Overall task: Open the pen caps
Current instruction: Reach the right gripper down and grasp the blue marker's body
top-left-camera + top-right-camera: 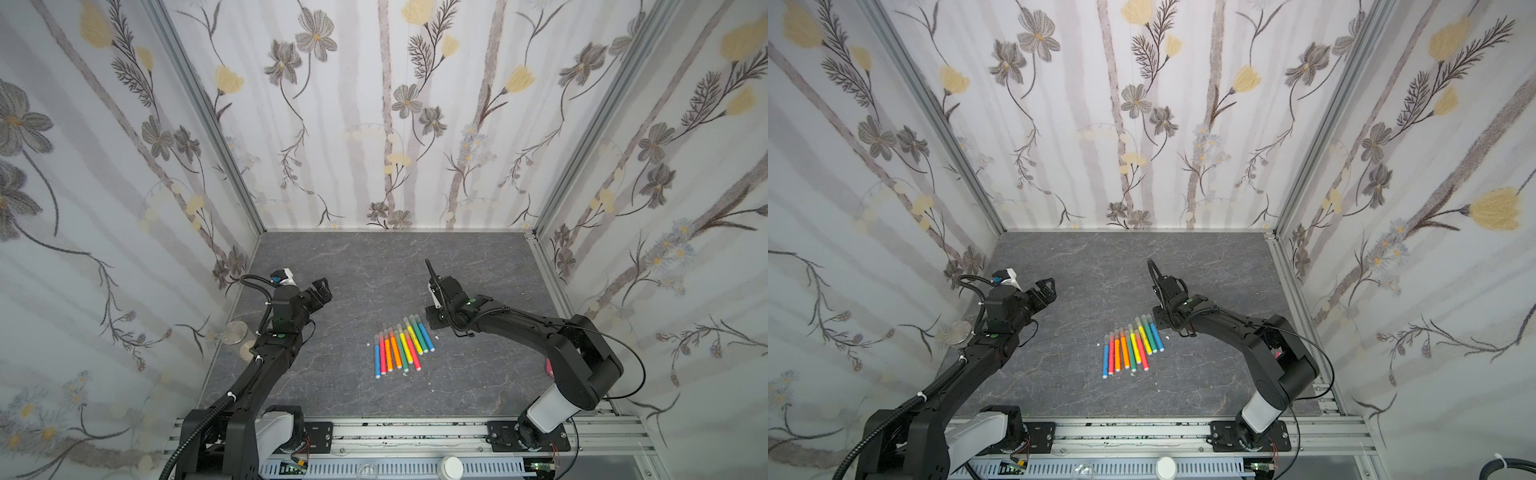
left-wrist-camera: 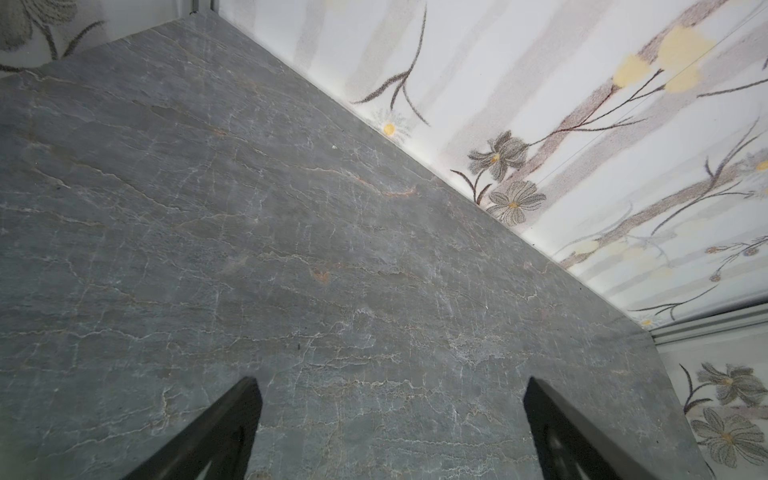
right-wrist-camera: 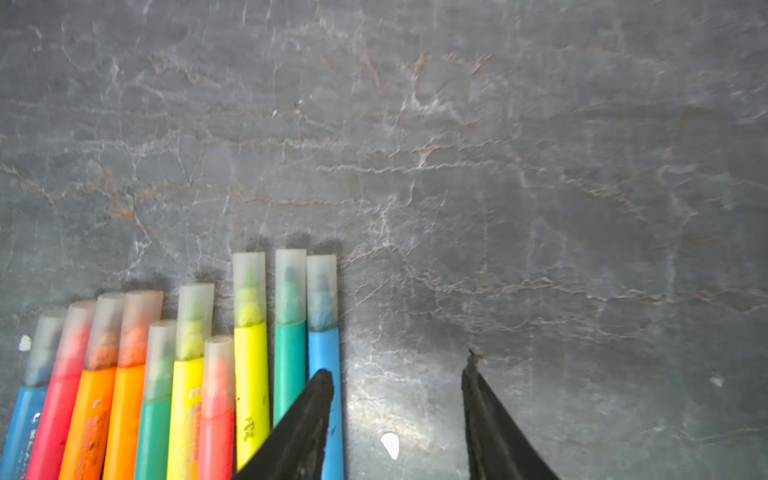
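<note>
Several pens (image 1: pixel 402 353) (image 1: pixel 1133 349) lie side by side in a row at the middle of the table, with blue, pink, orange, green and yellow barrels. Each carries a translucent whitish pen cap (image 3: pixel 321 291) on its far end. My right gripper (image 3: pixel 399 368) (image 1: pixel 432 318) points down at the row's right end, open, with only bare table and a white speck between its fingers. One of its fingers (image 3: pixel 309 411) lies over the barrel of the outermost blue pen (image 3: pixel 328 357). My left gripper (image 2: pixel 392 380) (image 1: pixel 322 287) hangs wide open and empty above bare table, well left of the pens.
A round metal disc (image 1: pixel 233 332) sits against the left wall. Small white specks (image 3: pixel 390 444) lie around the pens. Flowered walls close in the left, back and right sides. An aluminium rail (image 1: pixel 415 432) runs along the front edge.
</note>
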